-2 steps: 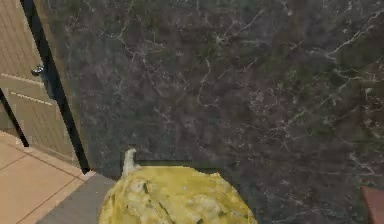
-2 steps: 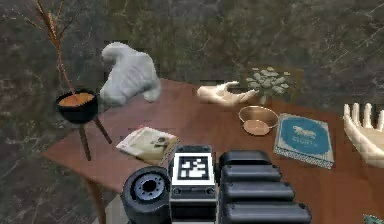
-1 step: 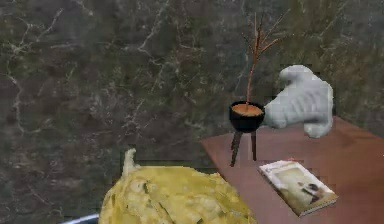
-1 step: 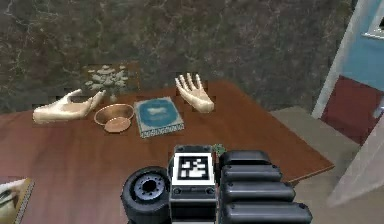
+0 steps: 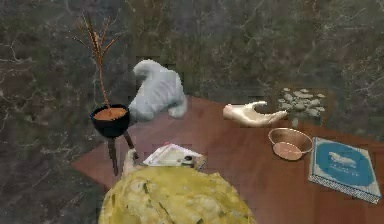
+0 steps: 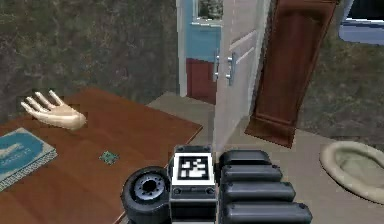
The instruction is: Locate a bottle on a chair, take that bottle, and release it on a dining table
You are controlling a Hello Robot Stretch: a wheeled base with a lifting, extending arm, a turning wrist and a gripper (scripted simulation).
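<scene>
A reddish-brown wooden dining table (image 5: 250,160) spreads across the forward view, and its top (image 6: 120,125) shows again at the arm side view's left. The arm's dark segments (image 6: 255,190) lie along the arm side view's bottom edge with a white marker square (image 6: 195,168). Left of the marker sits the gripper's round dark body (image 6: 150,196). Its far end cannot be made out, so I cannot tell whether it holds anything. A pale flat thing with dark marks (image 5: 172,155) lies at the table's near edge.
On the table stand a bare twig plant in a dark pot (image 5: 110,118), a pale blue-grey lump (image 5: 157,90), a hand-shaped sculpture (image 5: 252,115), a copper bowl (image 5: 290,143), grey stones (image 5: 302,102) and a blue book (image 5: 345,165). A yellow lumpy mass (image 5: 175,198) sits in front. A white door (image 6: 235,60), a brown cabinet (image 6: 290,70) and a beige round basin (image 6: 358,168) stand beyond.
</scene>
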